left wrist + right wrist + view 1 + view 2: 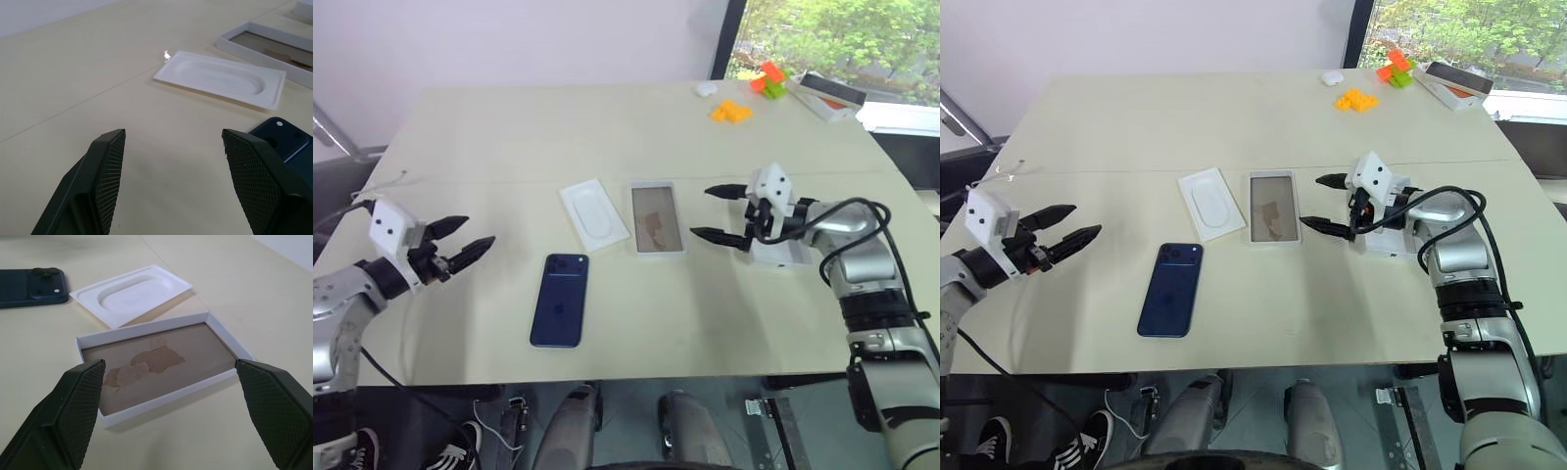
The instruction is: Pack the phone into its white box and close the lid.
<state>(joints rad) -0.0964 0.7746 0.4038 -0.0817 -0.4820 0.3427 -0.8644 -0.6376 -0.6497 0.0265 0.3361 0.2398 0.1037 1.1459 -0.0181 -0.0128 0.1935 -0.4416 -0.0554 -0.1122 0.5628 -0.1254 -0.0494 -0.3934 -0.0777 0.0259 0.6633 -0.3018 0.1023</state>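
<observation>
One phone (559, 300) lies back-up on the table (509, 137), near the left gripper (460, 246), whose jaws are spread and empty, probably readied to pick it up. One white box (657, 217) sits open-side up (brown floor bare), just before the right gripper (727, 212), also spread wide and empty, as if to steady it. One insert card (594, 212) lies beside it. The lid (781, 255) seems to rest under the right wrist.

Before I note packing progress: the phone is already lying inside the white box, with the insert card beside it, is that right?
Not quite: the phone lies on the table, outside the white box, which holds no phone, as the left eye view shows. The insert card does lie beside the box.
</observation>
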